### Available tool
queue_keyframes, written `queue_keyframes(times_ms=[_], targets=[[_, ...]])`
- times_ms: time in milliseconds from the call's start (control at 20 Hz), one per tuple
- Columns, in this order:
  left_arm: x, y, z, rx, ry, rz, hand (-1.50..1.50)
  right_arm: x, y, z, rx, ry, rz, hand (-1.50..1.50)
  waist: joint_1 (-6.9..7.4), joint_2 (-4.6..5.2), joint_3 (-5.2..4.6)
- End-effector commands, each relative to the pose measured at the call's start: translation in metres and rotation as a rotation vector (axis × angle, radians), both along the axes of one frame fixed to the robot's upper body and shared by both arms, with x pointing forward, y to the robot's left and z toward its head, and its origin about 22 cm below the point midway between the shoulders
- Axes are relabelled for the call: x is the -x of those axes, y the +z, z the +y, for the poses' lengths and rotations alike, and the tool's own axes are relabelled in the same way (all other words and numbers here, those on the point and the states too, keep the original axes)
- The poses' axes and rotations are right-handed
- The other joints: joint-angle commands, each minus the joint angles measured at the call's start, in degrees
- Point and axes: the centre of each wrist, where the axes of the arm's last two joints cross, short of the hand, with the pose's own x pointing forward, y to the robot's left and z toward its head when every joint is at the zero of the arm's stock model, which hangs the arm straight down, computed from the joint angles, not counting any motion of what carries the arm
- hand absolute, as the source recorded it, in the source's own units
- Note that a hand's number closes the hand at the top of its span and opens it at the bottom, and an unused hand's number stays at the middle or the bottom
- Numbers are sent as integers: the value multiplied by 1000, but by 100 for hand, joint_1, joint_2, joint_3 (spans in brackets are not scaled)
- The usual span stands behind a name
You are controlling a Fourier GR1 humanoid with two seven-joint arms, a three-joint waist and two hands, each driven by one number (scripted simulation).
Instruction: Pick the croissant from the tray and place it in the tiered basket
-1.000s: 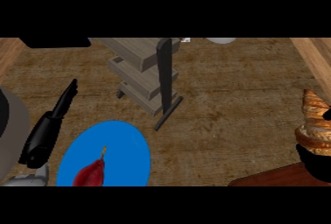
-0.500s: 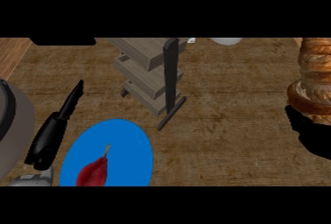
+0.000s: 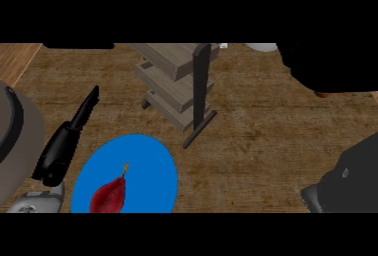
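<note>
step: carry to basket | right robot hand, upper right of frame, clenched round golden-brown flaky croissant, only a sliver showing beneath it | held right of grey wooden tiered basket, probably lining up a tier | left robot hand released, resting lower left

The tiered basket stands near the middle of the counter's far edge. Before it and to the left, near the front left corner, lies a plate, apart from the basket, with a small item on its front half. The left hand is just left of the plate, between it and a large round thing at the left edge. Right of the basket, at the far right corner, the right hand holds the croissant.
</note>
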Motion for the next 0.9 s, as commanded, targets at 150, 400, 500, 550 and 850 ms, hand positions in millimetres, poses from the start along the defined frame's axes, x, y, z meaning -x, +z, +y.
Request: queue_keyframes(times_ms=[150, 400, 500, 550, 850], targets=[[0, 4, -8, 9, -51, -15, 0, -27, 64, 54, -81, -150, 163, 150, 266, 54, 12], [-7, 10, -1, 10, -46, -15, 0, -63, 82, 69, -119, -108, 251, 150, 228, 117, 27], [-6, -1, -7, 13, -37, -14, 0, -76, 83, 81, -122, -129, 265, 150, 250, 145, 22], [-12, 7, -8, 3, -41, -25, 0, -87, 77, 87, -131, -126, 239, 150, 284, 181, 22], [-12, 10, -21, 5, -71, -37, 0, -126, 44, 82, -271, -132, 224, 150, 320, 213, 30]])
